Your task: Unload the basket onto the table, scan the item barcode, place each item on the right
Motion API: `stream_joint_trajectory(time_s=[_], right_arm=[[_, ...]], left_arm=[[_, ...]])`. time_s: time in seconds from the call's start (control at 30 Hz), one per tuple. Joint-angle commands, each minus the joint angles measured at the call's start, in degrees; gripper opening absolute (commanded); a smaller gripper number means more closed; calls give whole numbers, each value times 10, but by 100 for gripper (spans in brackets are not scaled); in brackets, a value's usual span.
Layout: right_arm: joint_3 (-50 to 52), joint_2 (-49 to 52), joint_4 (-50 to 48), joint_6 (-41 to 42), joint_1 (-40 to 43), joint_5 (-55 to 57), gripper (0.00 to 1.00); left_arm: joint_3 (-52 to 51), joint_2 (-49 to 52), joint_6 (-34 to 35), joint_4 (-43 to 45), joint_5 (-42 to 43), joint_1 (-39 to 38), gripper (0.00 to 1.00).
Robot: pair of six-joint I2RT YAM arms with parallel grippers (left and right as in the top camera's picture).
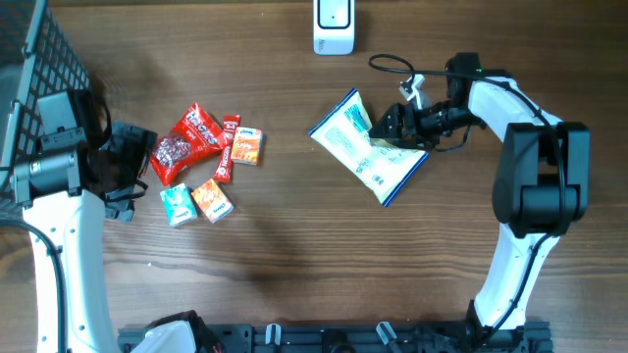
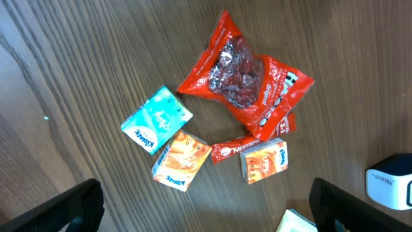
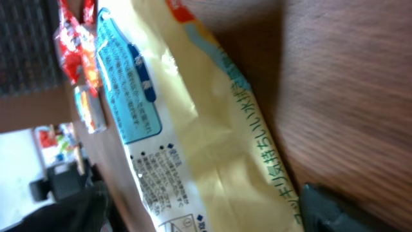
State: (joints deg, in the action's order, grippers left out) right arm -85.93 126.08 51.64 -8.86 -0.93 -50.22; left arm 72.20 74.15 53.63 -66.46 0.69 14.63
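A pale yellow and white packet with blue print lies flat on the wooden table, right of centre. My right gripper is low over its right part. In the right wrist view the packet fills the gap between the two dark fingers, and the gripper stands open astride it. No barcode shows on the packet. A white scanner stands at the far edge of the table. My left gripper hangs open at the left, with nothing between its fingers.
Beside the left gripper lies a pile of snacks: a red candy bag, a red bar, a teal tissue pack and two orange packs. A black wire basket stands at the far left corner.
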Motion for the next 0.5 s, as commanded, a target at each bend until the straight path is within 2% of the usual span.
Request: stream_joint_trajectory(time_s=[0.0, 0.07, 0.13, 0.23, 0.33, 0.4, 0.47], right_arm=[[3, 14, 16, -17, -2, -52, 80], [3, 14, 23, -17, -2, -47, 76], [3, 14, 25, -17, -3, -26, 75], [3, 14, 31, -17, -9, 66, 77], [3, 14, 43, -49, -19, 104, 85], [3, 14, 60, -107, -31, 99, 100], [3, 14, 68, -140, -41, 99, 100]], left_arm=[[2, 1, -7, 0, -8, 3, 100], [2, 1, -7, 0, -8, 3, 100], [2, 1, -7, 0, -8, 3, 100], [2, 1, -7, 0, -8, 3, 100], [2, 1, -7, 0, -8, 3, 100], [2, 1, -7, 0, -8, 3, 100], [2, 1, -7, 2, -8, 3, 100]])
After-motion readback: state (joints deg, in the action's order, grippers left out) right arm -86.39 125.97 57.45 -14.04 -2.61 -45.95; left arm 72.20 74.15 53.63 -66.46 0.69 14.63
